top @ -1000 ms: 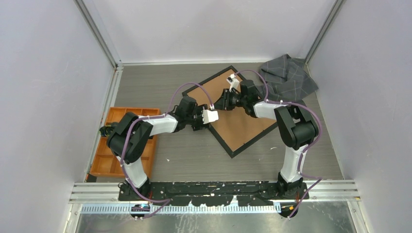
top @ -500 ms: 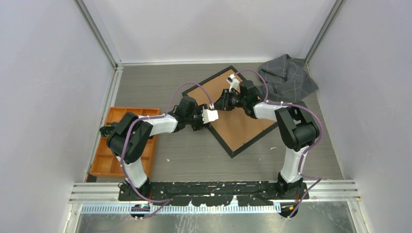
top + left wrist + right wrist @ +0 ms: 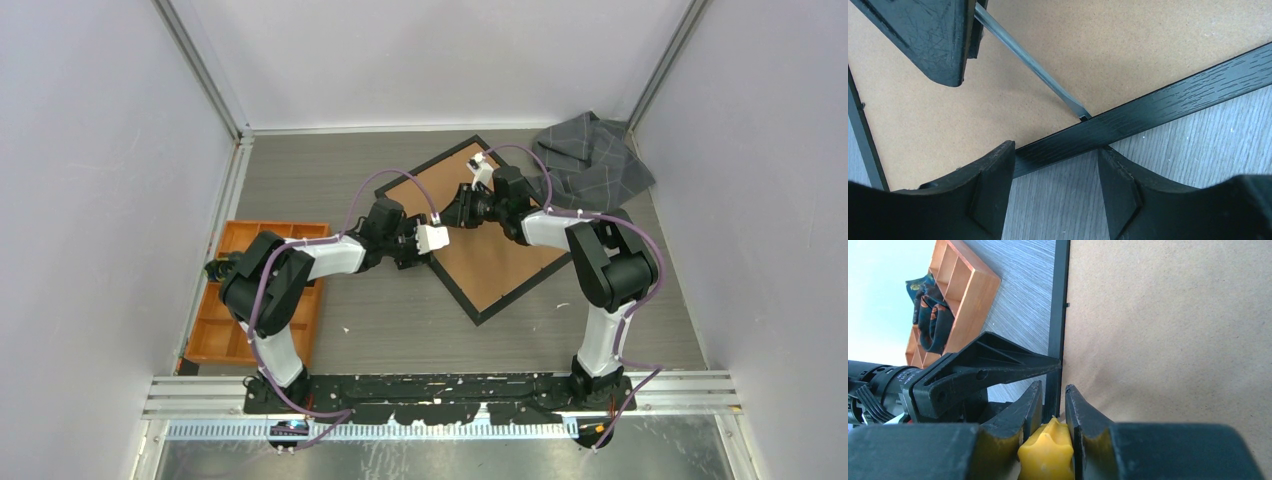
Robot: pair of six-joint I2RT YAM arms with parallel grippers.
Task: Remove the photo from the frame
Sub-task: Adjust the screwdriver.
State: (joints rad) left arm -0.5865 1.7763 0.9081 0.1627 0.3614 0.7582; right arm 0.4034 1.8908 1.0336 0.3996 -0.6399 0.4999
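Leverage matters now. Frame (image 3: 492,268) lies face down mid-table, brown back up, so the photo is hidden beneath. Right gripper (image 3: 1053,390) is clamped on a yellow-handled screwdriver (image 3: 1033,65), blade tip at a small clip (image 3: 1082,118) on the frame's 8 o'clock edge. Left gripper (image 3: 1054,165) stands open astride that border. I'd pin the border down there, then twist the blade gently, lest the board crack.
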